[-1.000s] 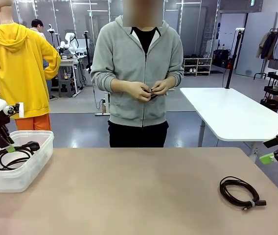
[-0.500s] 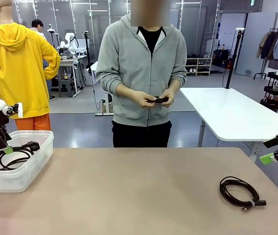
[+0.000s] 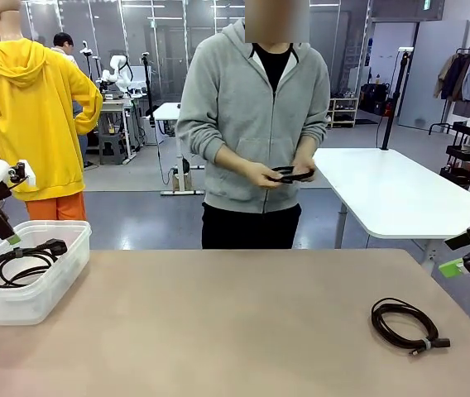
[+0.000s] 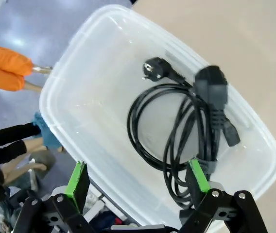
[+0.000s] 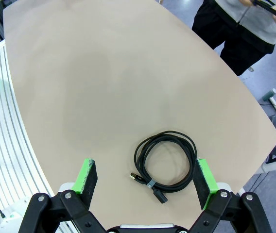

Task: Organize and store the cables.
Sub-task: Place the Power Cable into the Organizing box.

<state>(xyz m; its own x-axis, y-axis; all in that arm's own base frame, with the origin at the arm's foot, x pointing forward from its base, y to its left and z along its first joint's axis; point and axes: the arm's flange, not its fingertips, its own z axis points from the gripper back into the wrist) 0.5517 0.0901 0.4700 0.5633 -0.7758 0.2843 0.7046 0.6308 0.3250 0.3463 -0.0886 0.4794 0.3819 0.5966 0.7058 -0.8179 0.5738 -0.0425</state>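
As it lies on the table [image 3: 218, 331], the black cable [image 3: 424, 341] is coiled; pale-tied.

No writing, label, brand or number can be read in these views.

Bright even indoor light; wrist views edge-distorted.

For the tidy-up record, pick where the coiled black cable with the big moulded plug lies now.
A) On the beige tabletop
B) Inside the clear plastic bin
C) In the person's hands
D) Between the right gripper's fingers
B: the left wrist view shows the coiled black cable with the big moulded plug lying on the floor of the clear plastic bin, inside its walls.
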